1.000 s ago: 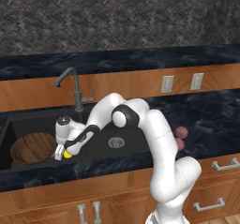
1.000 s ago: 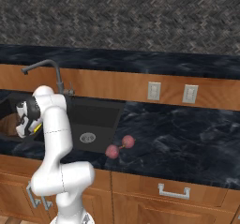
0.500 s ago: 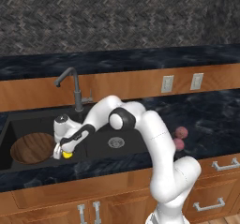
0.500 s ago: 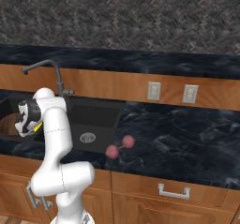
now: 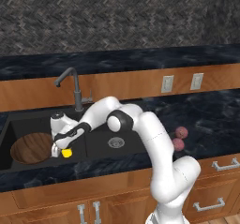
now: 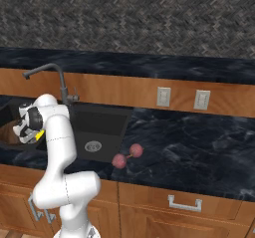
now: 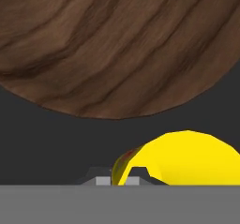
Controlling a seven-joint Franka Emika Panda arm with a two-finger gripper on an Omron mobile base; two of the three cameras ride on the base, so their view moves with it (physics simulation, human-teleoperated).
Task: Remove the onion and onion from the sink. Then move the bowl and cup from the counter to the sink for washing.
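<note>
The small bright yellow cup [image 5: 67, 153] is kept pinched in the nearly closed jaws of the gripper [image 5: 63, 150], low in the black double-basin sink [image 5: 96, 145] at 3 o'clock of the wide brown wood-grain bowl [image 5: 29, 148], seemingly for release there.

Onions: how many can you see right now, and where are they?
2. Both onions sit side by side on the counter right of the sink: one farther back, one nearer the front edge. None seen in the basins.
</note>
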